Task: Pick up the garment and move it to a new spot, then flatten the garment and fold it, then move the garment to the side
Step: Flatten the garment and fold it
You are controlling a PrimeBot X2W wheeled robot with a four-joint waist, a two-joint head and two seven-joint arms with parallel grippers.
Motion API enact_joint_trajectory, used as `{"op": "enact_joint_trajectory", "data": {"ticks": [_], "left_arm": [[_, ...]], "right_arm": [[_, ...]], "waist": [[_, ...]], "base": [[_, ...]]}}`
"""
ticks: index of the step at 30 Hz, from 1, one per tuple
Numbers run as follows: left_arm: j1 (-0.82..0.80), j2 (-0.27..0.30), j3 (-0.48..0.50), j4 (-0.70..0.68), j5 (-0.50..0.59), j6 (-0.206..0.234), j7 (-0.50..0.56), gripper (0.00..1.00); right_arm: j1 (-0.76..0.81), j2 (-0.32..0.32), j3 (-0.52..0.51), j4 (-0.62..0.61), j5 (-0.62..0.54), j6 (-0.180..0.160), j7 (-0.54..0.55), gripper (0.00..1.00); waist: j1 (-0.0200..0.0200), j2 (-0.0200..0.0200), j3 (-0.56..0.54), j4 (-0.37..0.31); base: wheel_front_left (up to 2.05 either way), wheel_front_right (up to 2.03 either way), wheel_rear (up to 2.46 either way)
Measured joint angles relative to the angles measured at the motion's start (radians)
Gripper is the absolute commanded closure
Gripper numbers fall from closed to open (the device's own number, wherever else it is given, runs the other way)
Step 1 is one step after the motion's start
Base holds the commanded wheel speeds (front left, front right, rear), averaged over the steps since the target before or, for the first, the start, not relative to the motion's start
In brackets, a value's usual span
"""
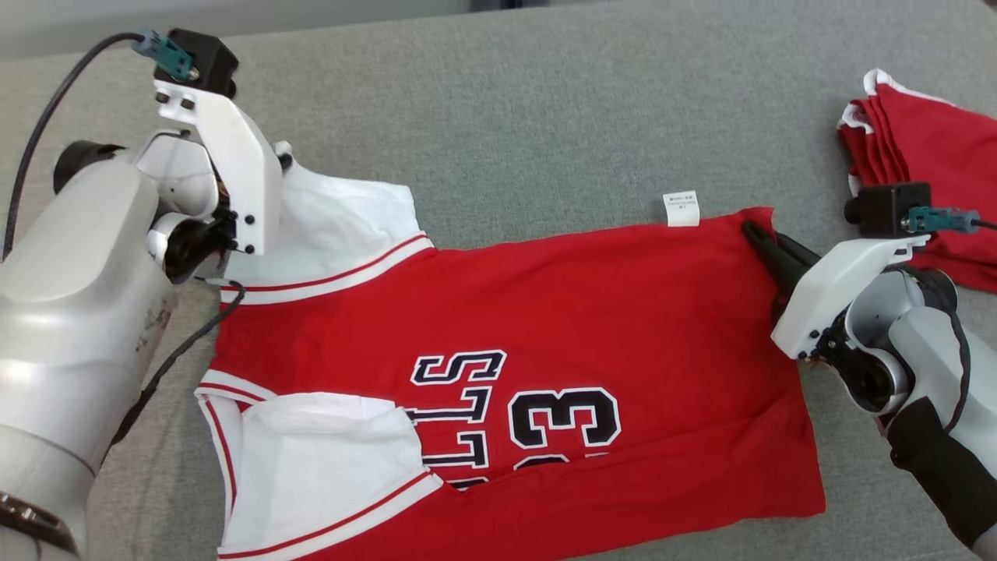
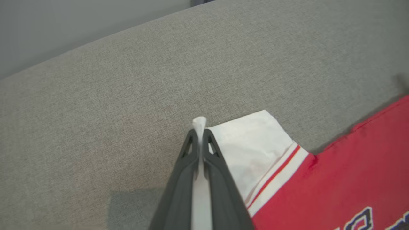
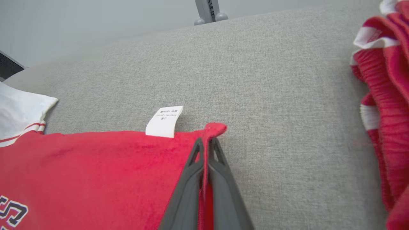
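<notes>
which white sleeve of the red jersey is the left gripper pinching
The far white sleeve, its corner clamped in the left gripper; the near white sleeve lies free.

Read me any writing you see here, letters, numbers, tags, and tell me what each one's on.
"LLS": black letters on the red jersey, lying sideways; the word's start is hidden by the red fold.
"3": black number on the jersey; a second digit is cut off at the fold.
White tag at the jersey's edge: print too small to read.

A pile of red and white clothes lies on the grey table. A grey post stands behind the table.
</notes>
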Motion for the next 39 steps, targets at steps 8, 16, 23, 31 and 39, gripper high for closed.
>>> {"op": "enact_joint_trajectory", "data": {"ticks": [8,16,23,31,39], "left_arm": [[0.091,0.064,-0.053,-0.143,-0.152,0.000,0.150,1.00],[0.169,0.129,-0.073,-0.288,-0.302,0.000,0.282,1.00],[0.236,0.166,-0.085,-0.373,-0.409,0.000,0.435,1.00],[0.297,0.197,-0.107,-0.472,-0.443,0.026,0.508,1.00],[0.338,0.253,-0.107,-0.593,-0.473,0.070,0.550,1.00]], "right_arm": [[0.047,-0.018,0.048,0.028,0.033,0.000,-0.002,1.00],[0.076,-0.039,0.111,0.029,0.086,0.000,0.054,1.00],[0.076,-0.073,0.165,0.024,0.129,0.000,0.123,1.00],[0.077,-0.131,0.230,-0.026,0.190,0.000,0.176,1.00],[0.072,-0.230,0.312,-0.090,0.233,0.000,0.224,1.00]], "waist": [[0.0000,0.0000,-0.101,0.030],[0.0000,0.0000,-0.204,0.063],[0.0000,0.0000,-0.249,0.086],[0.0000,0.0000,-0.264,0.100],[0.0000,0.0000,-0.280,0.112]], "base": [[0.00,0.00,0.00],[0.00,0.00,0.00],[0.00,0.00,0.00],[0.00,0.00,0.00],[0.00,0.00,0.00]]}}
